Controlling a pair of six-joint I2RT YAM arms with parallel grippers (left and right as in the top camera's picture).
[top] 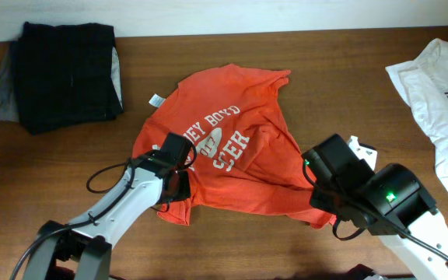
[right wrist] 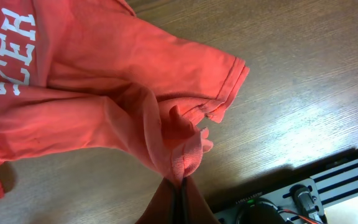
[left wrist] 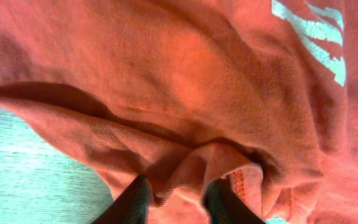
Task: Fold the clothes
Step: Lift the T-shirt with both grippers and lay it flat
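Overhead view shows the red shirt [top: 239, 167] lying crumpled in the middle of the table [top: 348, 70], a little toward the near edge. The left gripper [left wrist: 176, 202] sits on its near-left part. A bunch of cloth stands between the two dark fingers, so it seems to be still partly open around the shirt, though the tips are cut off at the frame edge. The right gripper [right wrist: 180, 193] is at the near-right part, with its fingers pressed together on a ridge of the cloth's edge.

I judge that the two arms take the shirt at its two near ends so they can pull it flat or carry this edge over for a fold.

The white lettering reads upright from the near edge and is tilted slightly. So the neck probably points to the far edge, a little left, and the long axis runs near to far.

A white T-shirt [top: 434, 93] waits by the right edge. A dark garment [top: 68, 74] lies at the far-left corner.
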